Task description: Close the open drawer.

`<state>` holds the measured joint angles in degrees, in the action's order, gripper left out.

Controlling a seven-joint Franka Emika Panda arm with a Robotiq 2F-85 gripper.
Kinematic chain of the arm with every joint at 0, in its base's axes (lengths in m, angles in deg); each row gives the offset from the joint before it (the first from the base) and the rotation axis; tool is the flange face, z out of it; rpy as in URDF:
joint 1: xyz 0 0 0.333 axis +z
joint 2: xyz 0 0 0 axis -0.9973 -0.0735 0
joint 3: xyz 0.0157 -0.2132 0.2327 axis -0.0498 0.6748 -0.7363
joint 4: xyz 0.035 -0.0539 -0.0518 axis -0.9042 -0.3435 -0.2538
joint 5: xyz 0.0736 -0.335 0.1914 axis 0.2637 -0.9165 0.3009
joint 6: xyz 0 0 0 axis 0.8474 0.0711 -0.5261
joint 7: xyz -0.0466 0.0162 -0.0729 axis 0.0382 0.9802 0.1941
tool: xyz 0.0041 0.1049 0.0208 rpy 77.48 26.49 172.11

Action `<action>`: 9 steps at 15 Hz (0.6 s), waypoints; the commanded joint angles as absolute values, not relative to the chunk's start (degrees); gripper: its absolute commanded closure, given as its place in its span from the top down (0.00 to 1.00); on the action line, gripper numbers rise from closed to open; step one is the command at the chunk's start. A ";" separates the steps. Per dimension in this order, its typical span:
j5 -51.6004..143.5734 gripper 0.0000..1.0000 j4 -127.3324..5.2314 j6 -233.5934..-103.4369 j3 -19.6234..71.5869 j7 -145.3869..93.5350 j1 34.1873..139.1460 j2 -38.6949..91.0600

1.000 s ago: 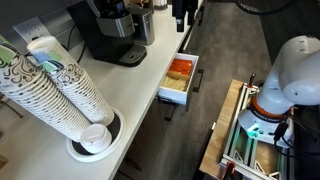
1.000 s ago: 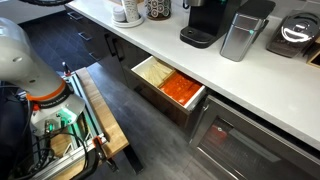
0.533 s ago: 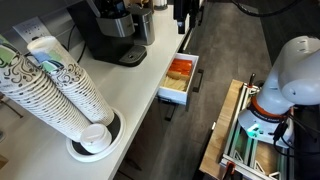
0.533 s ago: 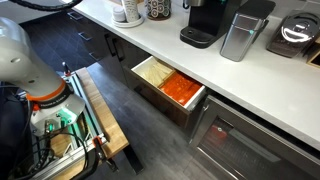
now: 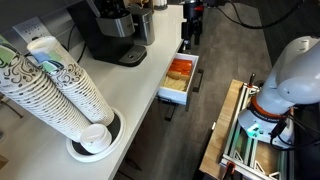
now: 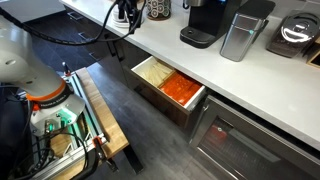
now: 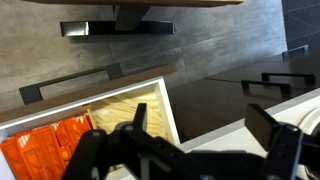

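Note:
The drawer stands pulled out from under the white counter, and it shows in both exterior views. It has white sides and holds orange-red packets and pale yellow ones. In the wrist view its white rim lies at the lower left, with the dark grey front and bar handle beyond it. My gripper is open and empty, hanging above the drawer's end and the dark floor. It shows near the counter edge in both exterior views.
On the counter are a coffee machine, stacked paper cups, a metal canister and a patterned jar. A wooden cart by the robot base borders the dark floor aisle. Closed cabinet fronts with bar handles flank the drawer.
The arm has moved lower in both exterior views. The gripper has come down and along the counter edge toward the open drawer. The drawer has not moved.

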<state>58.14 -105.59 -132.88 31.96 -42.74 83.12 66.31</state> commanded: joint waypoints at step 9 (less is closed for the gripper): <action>61.77 1.00 -107.96 -136.57 33.99 -47.53 81.09 62.77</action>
<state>61.60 -108.10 -136.79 34.63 -47.34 81.81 62.86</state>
